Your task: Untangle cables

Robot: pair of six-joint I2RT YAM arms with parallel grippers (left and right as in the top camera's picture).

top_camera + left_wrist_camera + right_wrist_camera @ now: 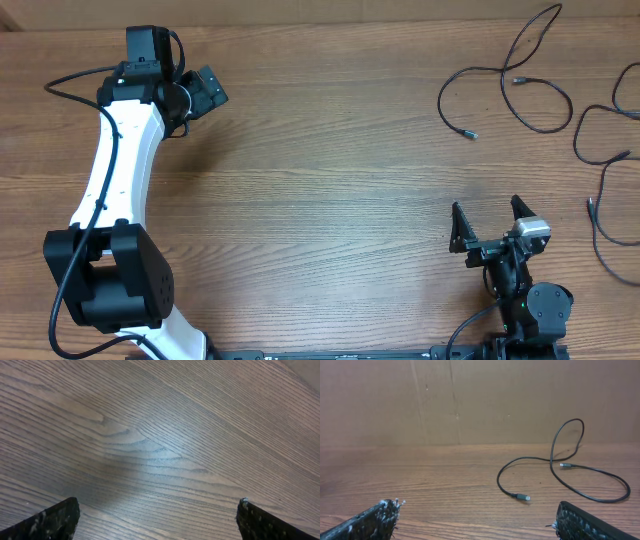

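Thin black cables lie spread out at the table's far right. One cable [510,75] makes a loose loop with a small plug end [470,133]. A second cable [600,150] winds along the right edge. The right wrist view shows the looped cable [551,460] and its silvery plug [522,496] ahead on the wood. My right gripper [488,212] [477,507] is open near the front edge, short of the cables, with nothing between its fingers. Far from the cables at the back left, my left gripper [210,90] [159,505] hangs open over bare wood.
The wooden table [320,190] runs up to a brown wall [480,400] behind the cables. The left arm's white link [115,170] and black base [110,275] stand at the left side. Thicker black arm wires hang by both bases.
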